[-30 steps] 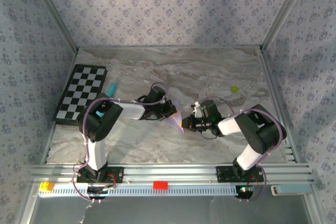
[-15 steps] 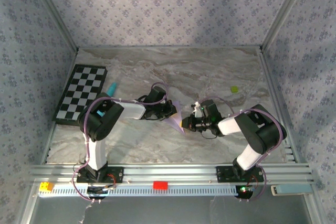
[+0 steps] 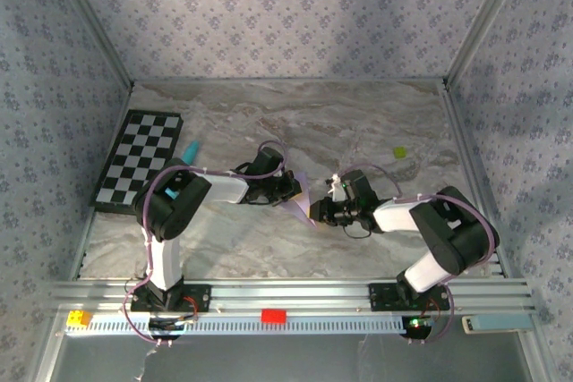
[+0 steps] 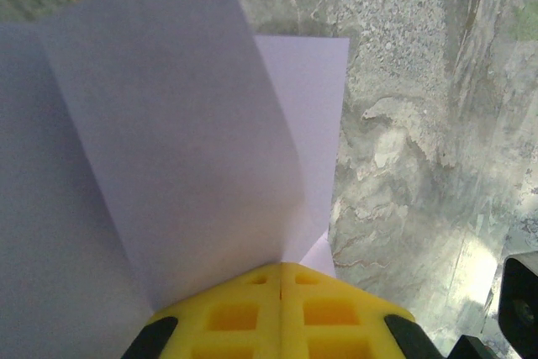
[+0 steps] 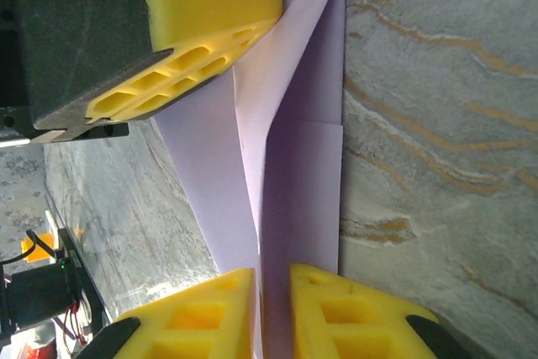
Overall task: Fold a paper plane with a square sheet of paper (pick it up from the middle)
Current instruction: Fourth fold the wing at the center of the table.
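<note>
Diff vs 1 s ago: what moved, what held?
The right arm swung its elbow outward toward the near edge; the lilac paper showing between the tools stayed about the same. The left tool stays shut on the paper, the right tool has opened partway around it; checkerboard and teal pen unmoved.

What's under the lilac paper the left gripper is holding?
Grey marbled tabletop shows past the edges of the pale lilac folded sheet of paper, pinched by the left gripper, with the right gripper parted around it. The patch directly beneath is covered, so whether the sheet touches it is unclear.

It looks like a robot lab booth: flowery walls (image 3: 269,15), metal posts (image 3: 92,24), a stone-look table (image 3: 358,123), and robot arms (image 3: 175,207) bolted to a metal rail (image 3: 286,291).
</note>
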{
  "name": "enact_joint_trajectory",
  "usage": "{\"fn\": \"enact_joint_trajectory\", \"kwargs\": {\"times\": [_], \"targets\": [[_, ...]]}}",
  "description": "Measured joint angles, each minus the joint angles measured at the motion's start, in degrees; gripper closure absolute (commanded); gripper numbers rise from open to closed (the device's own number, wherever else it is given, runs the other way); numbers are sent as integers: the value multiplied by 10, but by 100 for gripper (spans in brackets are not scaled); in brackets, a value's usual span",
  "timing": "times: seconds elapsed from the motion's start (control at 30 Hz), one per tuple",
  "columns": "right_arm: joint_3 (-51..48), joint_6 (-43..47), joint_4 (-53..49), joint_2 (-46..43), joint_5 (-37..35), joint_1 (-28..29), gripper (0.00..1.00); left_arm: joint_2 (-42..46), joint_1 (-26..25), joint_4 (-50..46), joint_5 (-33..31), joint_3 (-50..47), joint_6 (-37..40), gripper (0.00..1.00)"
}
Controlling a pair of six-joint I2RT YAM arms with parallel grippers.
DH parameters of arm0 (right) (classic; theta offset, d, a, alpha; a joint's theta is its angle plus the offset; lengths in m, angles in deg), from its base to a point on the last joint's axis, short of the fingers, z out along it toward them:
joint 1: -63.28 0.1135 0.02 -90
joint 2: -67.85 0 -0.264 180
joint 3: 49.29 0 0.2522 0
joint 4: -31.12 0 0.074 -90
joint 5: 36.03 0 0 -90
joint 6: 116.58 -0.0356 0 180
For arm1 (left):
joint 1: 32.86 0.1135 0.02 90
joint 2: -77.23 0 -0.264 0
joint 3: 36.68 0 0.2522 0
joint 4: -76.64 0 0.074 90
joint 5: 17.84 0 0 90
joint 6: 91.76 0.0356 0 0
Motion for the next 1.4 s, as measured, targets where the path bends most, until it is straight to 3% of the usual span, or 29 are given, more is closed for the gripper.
{"fn": "enact_joint_trajectory", "kwargs": {"times": [0.37, 0.7, 0.83, 1.0, 1.4], "targets": [[-3, 14, -18, -4, -10, 1, 92, 0, 0, 0, 0, 0, 0, 95], [-14, 13, -24, -25, -11, 1, 84, 0, 0, 0, 0, 0, 0, 95], [-19, 16, -45, -40, -13, 1, 84, 0, 0, 0, 0, 0, 0, 95], [-21, 24, -53, -42, -15, 1, 92, 0, 0, 0, 0, 0, 0, 96], [-23, 24, -57, -45, -11, 0, 87, 0, 1, 0, 0, 0, 0, 96]]}}
